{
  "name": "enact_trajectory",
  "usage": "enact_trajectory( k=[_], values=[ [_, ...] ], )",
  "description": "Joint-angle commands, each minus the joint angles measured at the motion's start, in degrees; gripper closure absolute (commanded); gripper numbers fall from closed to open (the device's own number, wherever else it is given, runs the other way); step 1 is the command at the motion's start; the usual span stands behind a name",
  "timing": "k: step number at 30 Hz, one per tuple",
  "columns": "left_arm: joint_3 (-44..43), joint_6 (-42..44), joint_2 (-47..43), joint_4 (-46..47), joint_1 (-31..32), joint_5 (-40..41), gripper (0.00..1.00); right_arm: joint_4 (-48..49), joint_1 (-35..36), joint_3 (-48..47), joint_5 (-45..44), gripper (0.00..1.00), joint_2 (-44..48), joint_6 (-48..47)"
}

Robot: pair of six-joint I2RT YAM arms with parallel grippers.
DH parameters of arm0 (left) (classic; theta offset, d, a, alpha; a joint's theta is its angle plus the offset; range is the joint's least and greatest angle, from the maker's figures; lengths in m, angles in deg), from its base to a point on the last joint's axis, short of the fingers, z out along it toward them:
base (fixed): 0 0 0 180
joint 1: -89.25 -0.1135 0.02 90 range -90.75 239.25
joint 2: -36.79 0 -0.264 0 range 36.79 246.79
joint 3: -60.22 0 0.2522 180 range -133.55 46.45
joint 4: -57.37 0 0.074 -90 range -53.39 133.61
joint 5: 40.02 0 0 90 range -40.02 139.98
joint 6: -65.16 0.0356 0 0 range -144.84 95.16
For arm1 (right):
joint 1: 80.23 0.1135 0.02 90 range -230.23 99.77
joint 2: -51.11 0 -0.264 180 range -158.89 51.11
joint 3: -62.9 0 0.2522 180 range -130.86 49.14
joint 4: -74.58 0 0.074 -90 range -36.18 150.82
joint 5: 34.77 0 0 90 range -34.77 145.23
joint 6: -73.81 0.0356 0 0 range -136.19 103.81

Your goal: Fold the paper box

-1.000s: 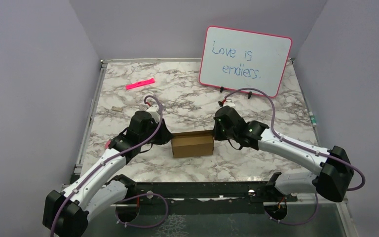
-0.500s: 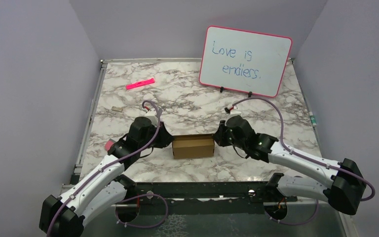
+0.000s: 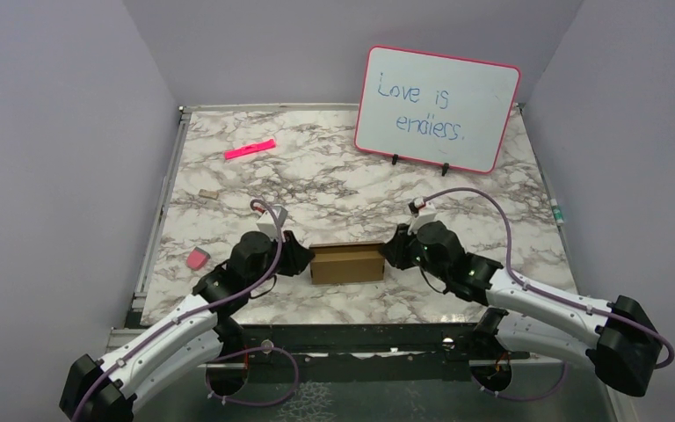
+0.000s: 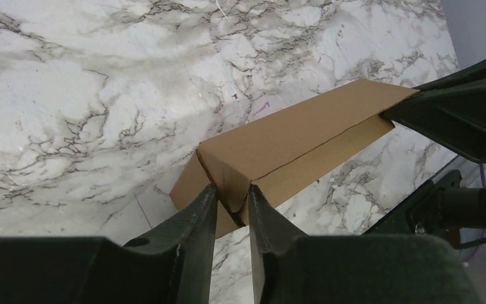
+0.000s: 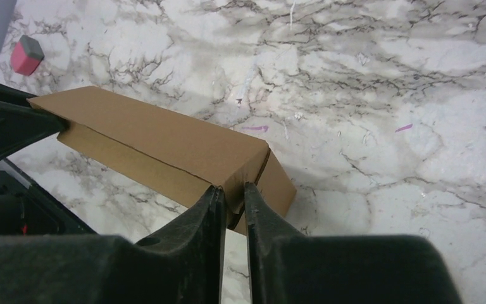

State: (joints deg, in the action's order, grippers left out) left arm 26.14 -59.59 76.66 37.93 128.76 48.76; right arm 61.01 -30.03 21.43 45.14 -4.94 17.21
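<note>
The paper box (image 3: 347, 264) is a small, partly open brown carton lying lengthwise on the marble table (image 3: 334, 176) between my two arms. My left gripper (image 3: 303, 261) is at its left end. In the left wrist view the left gripper's (image 4: 231, 190) jaws stand a narrow gap apart, with their tips against the end face of the box (image 4: 291, 139). My right gripper (image 3: 391, 255) is at the right end. In the right wrist view the right gripper (image 5: 233, 189) shows a similar slim gap, tips touching the end of the box (image 5: 158, 139), where a flap edge sticks out.
A pink-rimmed whiteboard (image 3: 438, 107) stands at the back right. A pink marker (image 3: 250, 149) lies at the back left. A pink eraser (image 3: 197, 258) sits left of my left arm, and a small brown scrap (image 3: 206, 193) lies further back. Purple walls close in both sides.
Both arms have drawn back toward the near edge and lowered, still at the box's ends. The box has shifted slightly nearer. Both pairs of jaws have parted a little. The eraser has come into view.
</note>
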Motion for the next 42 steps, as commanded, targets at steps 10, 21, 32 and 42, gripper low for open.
enact_trajectory(
  k=[10,21,32,42],
  values=[
    [2.32,-6.09,-14.90,-3.65,0.66,-3.09,0.36,-4.88,0.61,1.35,4.81,0.51,7.83,-0.08],
    [-0.42,-13.16,-8.86,-5.80,0.66,2.79,0.27,-12.65,0.61,-3.40,0.90,0.31,13.43,3.42],
    [2.26,-13.67,-6.95,-5.00,0.66,1.35,0.46,-9.16,0.52,0.25,-2.47,0.47,7.53,7.00],
    [8.97,-16.72,-6.24,-1.10,0.66,-5.40,0.66,-7.54,0.52,7.04,-0.34,0.58,10.11,10.88]
  ],
)
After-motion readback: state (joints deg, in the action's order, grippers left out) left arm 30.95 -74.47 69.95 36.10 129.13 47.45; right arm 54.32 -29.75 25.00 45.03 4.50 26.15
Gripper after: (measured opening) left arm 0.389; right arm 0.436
